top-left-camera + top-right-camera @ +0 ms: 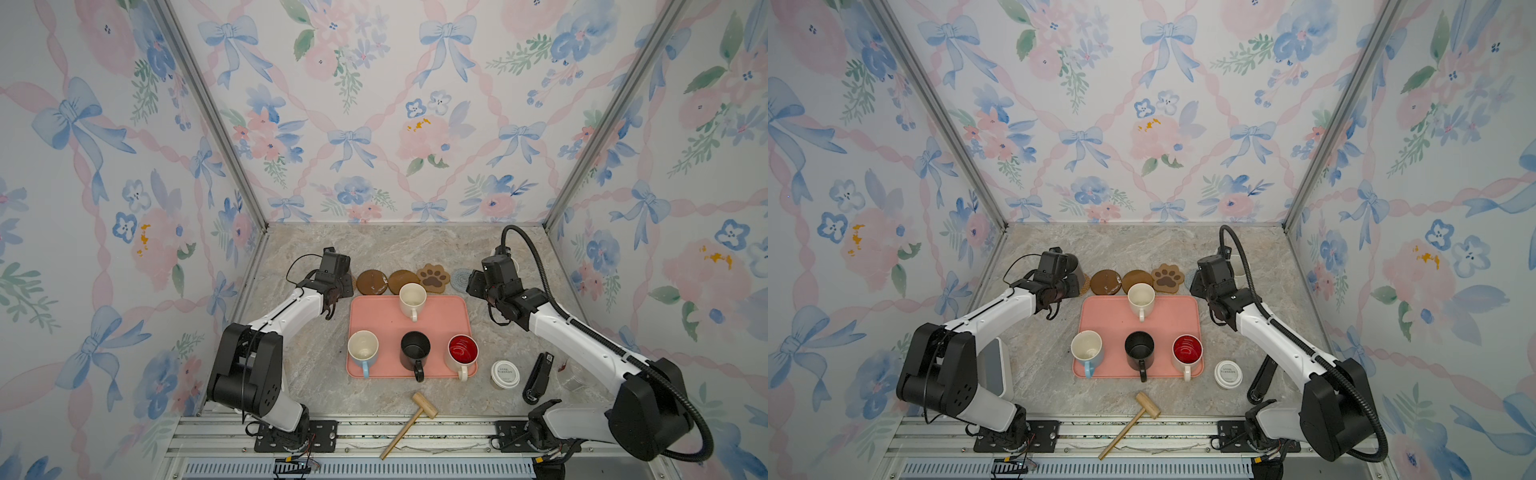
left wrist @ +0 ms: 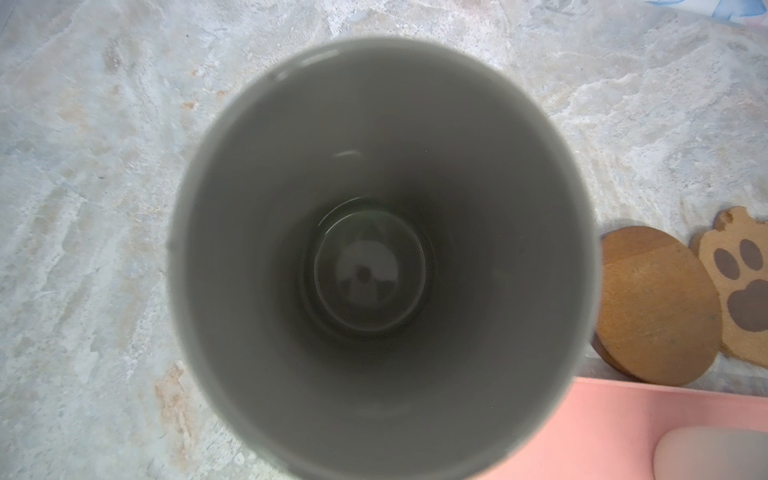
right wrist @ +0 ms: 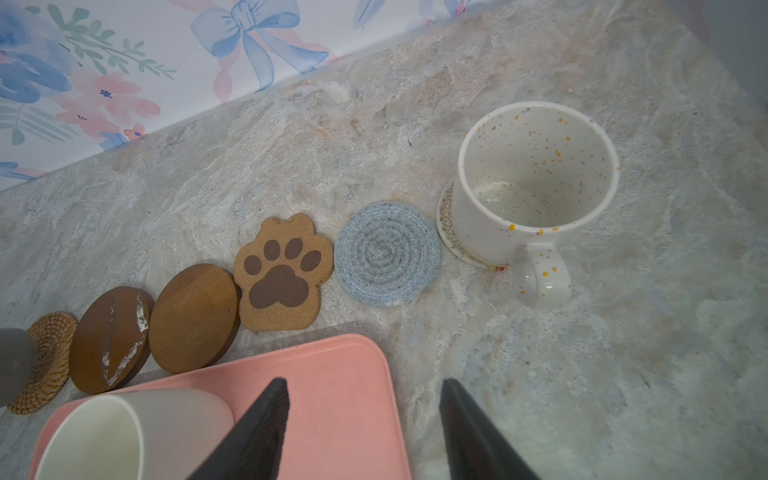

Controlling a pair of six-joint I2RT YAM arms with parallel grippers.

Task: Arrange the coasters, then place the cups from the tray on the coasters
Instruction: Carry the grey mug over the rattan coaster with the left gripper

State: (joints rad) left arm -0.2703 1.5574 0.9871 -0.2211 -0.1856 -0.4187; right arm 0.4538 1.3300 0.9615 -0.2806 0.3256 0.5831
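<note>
My left gripper (image 1: 1068,286) is closed, right above the grey mug (image 2: 374,249) by the rattan coaster (image 3: 50,345); I cannot tell whether it has a grip. My right gripper (image 3: 363,382) hangs open and empty over the pink tray (image 3: 324,365) corner; the speckled mug (image 3: 536,166) sits on the cream coaster (image 3: 446,224)

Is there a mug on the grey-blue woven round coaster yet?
No, in the right wrist view the grey-blue woven round coaster lies bare, between the brown paw-shaped coaster and the speckled white handled mug.
</note>
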